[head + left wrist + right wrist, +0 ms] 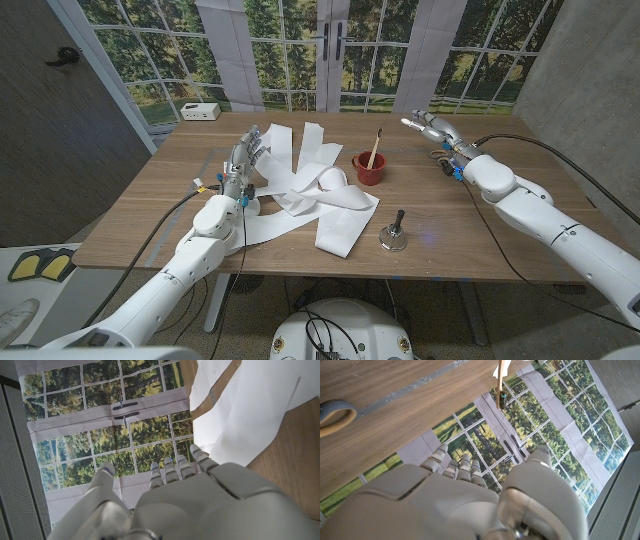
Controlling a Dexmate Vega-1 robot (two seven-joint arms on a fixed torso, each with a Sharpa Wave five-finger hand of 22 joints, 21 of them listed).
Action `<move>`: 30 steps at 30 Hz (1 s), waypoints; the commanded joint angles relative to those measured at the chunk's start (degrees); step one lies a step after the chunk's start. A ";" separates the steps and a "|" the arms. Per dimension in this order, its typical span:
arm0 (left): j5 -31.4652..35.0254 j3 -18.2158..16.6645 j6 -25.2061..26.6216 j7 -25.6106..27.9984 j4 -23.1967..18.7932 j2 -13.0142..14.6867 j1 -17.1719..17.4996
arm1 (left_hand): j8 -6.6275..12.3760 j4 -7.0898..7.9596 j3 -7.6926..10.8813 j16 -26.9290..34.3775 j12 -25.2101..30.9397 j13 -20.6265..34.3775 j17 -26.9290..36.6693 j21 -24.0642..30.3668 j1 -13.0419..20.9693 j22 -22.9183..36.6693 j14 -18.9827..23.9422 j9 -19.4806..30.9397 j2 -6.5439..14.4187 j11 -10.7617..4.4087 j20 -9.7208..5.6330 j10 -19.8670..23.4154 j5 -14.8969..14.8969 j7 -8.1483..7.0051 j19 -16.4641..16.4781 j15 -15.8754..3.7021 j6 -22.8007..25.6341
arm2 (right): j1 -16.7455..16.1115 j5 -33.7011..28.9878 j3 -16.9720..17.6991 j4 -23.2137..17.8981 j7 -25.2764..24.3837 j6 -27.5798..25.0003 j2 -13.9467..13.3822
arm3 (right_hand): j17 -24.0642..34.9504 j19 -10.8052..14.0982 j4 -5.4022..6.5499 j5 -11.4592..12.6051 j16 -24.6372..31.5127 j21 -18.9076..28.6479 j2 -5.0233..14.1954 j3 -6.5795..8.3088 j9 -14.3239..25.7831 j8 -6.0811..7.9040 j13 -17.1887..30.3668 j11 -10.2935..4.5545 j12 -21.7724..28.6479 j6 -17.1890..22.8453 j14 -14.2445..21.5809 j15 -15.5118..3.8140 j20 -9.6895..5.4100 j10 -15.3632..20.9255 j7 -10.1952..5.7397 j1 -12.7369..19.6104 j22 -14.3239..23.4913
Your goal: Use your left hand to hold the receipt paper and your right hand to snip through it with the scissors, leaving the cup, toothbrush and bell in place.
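No legible text, label, brand, number or sign anywhere. Paper strips blank as far as can be seen, any print too small to make out. Nothing readable on the cup, the bell or the small white box at the table's far edge.

White receipt paper, red cup, silver bell.
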 commanded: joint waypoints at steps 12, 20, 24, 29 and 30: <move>-0.85 0.02 1.16 -0.47 0.88 -0.38 -0.77 | 0.26 -0.31 -0.02 0.17 0.21 0.11 0.23 -0.47 0.23 0.17 0.65 0.15 -0.29 -0.22 -0.11 0.65 0.09 -0.21 1.17 -3.22 1.03 | 2.51 -12.66 -2.50 -3.27 -2.69 -5.96 -2.82 | 0.14 0.23 -0.95 -0.50 0.16 0.19 0.07 0.34 0.11 0.44 0.28 -0.58 0.47 0.80 0.06 -0.76 -0.66 1.41 -0.17 1.59 0.13; -1.87 -0.46 0.58 -1.06 0.88 -0.59 -0.53 | 0.17 -0.34 -0.06 0.10 0.16 0.11 0.23 -0.71 0.25 0.17 0.76 0.16 -0.26 -0.35 -0.08 0.72 0.09 -0.19 1.25 -3.28 1.12 | 3.88 -14.81 -3.20 -4.09 -0.10 -6.95 -4.39 | 0.13 0.05 -1.40 -0.90 0.13 0.14 0.18 0.91 0.13 0.02 0.35 -1.48 0.36 0.16 -0.06 -1.25 -0.66 1.61 -1.28 2.59 0.13; -1.74 -0.68 0.82 -0.49 0.11 -0.26 -0.10 | 0.12 -0.35 -0.07 0.02 0.11 0.11 0.23 -0.80 0.27 0.18 0.68 0.16 -0.22 -0.29 -0.09 0.68 0.10 -0.16 1.29 -3.24 1.07 | 4.44 -15.19 -3.36 -3.66 0.59 -6.80 -4.41 | 0.12 0.02 -1.62 -1.10 0.18 0.15 0.28 1.26 0.14 -0.02 0.41 -2.17 0.64 0.18 0.03 -1.65 -0.76 2.58 -1.49 3.16 0.13; -0.45 -0.61 1.16 0.73 -0.84 0.39 0.41 | 0.08 -0.36 -0.07 -0.03 0.06 0.12 0.23 -0.96 0.30 0.18 0.69 0.17 -0.15 -0.31 -0.06 0.67 0.10 0.00 1.31 -3.19 1.12 | 4.85 -16.46 -3.56 -3.63 0.64 -6.98 -4.64 | 0.11 0.19 -1.80 -1.22 0.27 0.22 0.38 1.54 0.15 -0.05 0.45 -2.38 0.54 0.17 0.27 -2.04 -0.80 2.56 -1.65 3.64 0.13; -0.31 -0.59 1.24 0.91 -1.06 0.48 0.56 | 0.08 -0.37 -0.07 -0.03 0.06 0.12 0.23 -0.99 0.30 0.18 0.72 0.17 -0.13 -0.35 -0.08 0.68 0.11 0.04 1.32 -3.18 1.15 | 5.05 -16.54 -3.63 -3.61 1.01 -7.13 -4.72 | 0.11 0.31 -1.86 -1.26 0.32 0.27 0.40 1.64 0.15 0.00 0.46 -2.41 0.51 0.31 0.38 -2.10 -0.79 2.55 -1.52 3.80 0.13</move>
